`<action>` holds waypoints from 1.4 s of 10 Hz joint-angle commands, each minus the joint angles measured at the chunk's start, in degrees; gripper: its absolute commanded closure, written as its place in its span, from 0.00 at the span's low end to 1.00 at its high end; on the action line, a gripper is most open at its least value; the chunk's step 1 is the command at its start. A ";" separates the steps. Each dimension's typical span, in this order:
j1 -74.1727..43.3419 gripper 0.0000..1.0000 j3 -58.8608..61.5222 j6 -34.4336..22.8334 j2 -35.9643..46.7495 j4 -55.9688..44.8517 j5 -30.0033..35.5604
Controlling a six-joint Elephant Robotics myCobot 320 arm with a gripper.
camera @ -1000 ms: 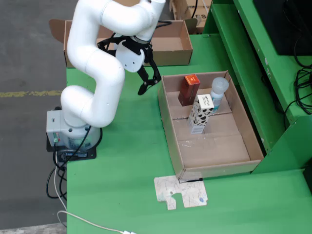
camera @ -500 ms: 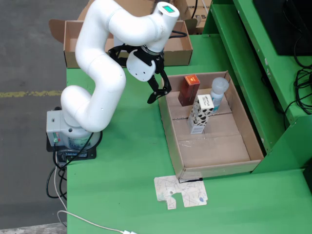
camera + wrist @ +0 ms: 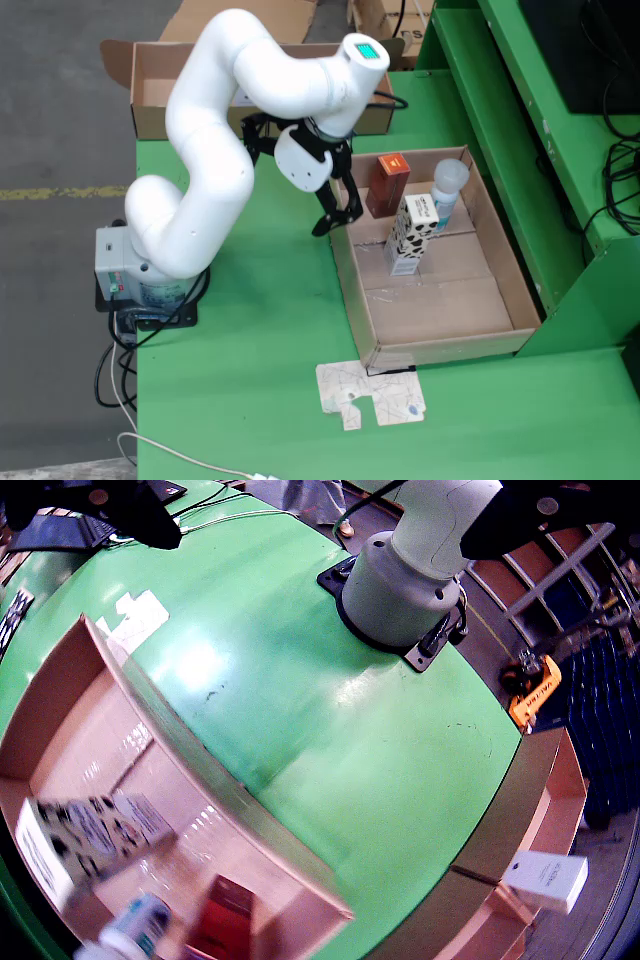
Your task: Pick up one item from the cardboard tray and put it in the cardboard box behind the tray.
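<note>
The cardboard tray (image 3: 356,300) lies on the green table and holds a red box (image 3: 388,184), a black-and-white patterned carton (image 3: 410,235) and a white-capped bottle (image 3: 447,190), all at its far end. My black gripper (image 3: 337,220) is open and empty, hanging just outside the tray's left wall near the red box. The cardboard box (image 3: 150,90) stands behind the tray, partly hidden by my arm. In the wrist view the gripper (image 3: 320,540) looks down on the tray wall (image 3: 200,750), carton (image 3: 95,830), red box (image 3: 225,930), bottle (image 3: 135,925) and cardboard box (image 3: 540,780).
A white box (image 3: 545,878) lies inside the cardboard box. A flat white paper cut-out (image 3: 370,392) lies on the table in front of the tray. My arm's base (image 3: 140,275) stands at the table's left edge, with cables (image 3: 120,390) below it. A raised green shelf (image 3: 520,110) runs along the right.
</note>
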 commanded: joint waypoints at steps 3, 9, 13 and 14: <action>-26.00 0.00 0.96 -1.27 -0.22 0.31 0.08; -26.00 0.00 0.96 -1.27 -0.22 0.31 0.08; -26.00 0.00 0.96 -1.27 -0.22 0.31 0.08; -26.00 0.00 0.96 -1.27 -0.22 0.31 0.08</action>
